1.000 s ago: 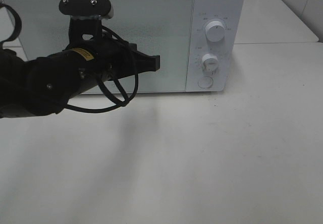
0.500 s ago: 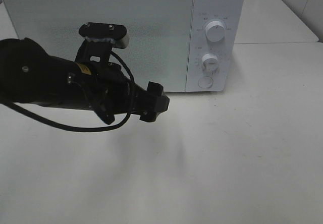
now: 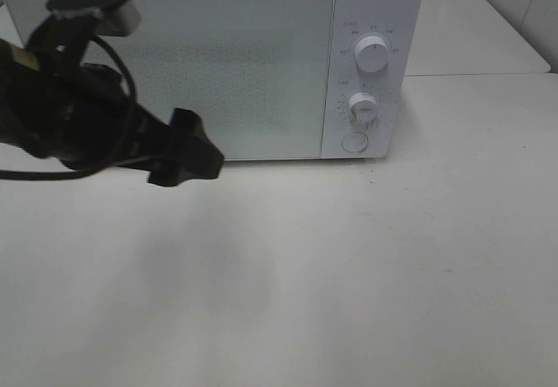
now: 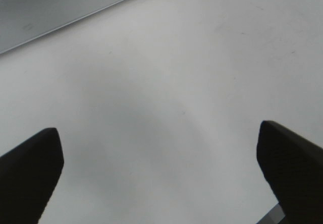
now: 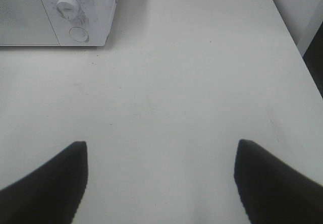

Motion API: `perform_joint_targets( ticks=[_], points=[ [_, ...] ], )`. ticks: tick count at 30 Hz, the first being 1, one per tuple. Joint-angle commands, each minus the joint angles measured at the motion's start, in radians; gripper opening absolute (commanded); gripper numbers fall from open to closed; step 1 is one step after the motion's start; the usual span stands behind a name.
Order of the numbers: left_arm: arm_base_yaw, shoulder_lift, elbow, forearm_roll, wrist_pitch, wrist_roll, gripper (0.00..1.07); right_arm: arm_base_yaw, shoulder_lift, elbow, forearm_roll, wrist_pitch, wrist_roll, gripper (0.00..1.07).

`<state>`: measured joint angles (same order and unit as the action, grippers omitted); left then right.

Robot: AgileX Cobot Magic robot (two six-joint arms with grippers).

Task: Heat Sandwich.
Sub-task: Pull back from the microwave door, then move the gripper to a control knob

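AT THE MICROWAVE: The left gripper point(image 3: 193, 149), jaws spread wide and empty, hangs at the left of the high view before the closed microwave point(image 3: 218, 64). The right gripper point(image 5: 161, 183), also apart and empty, hovers over bare table point(image 5: 176, 82). The sandwich shows in no view; it may sit behind the frosted door. Any next touch on the control panel point(image 3: 385, 82), upper right, likely calls for a square, light approach.

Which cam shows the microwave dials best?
Exterior high: both dials and the round button face the camera, unblocked. Right wrist catches only the lower dial and button, at an angle. Left wrist shows no dials.
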<state>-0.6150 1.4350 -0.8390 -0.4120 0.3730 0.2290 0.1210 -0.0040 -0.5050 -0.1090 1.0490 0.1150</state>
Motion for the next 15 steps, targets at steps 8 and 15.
perform_joint_targets(
  ticks=[8, 15],
  points=[
    [0.342, -0.18, 0.0, 0.059, 0.424, -0.035, 1.01, -0.005, -0.027, 0.0, -0.003, -0.01, -0.003, 0.76],
    [0.487, -0.303, 0.0, 0.177, 0.559, -0.138, 1.01, -0.005, -0.027, 0.0, -0.003, -0.01, -0.003, 0.76]
  ],
)
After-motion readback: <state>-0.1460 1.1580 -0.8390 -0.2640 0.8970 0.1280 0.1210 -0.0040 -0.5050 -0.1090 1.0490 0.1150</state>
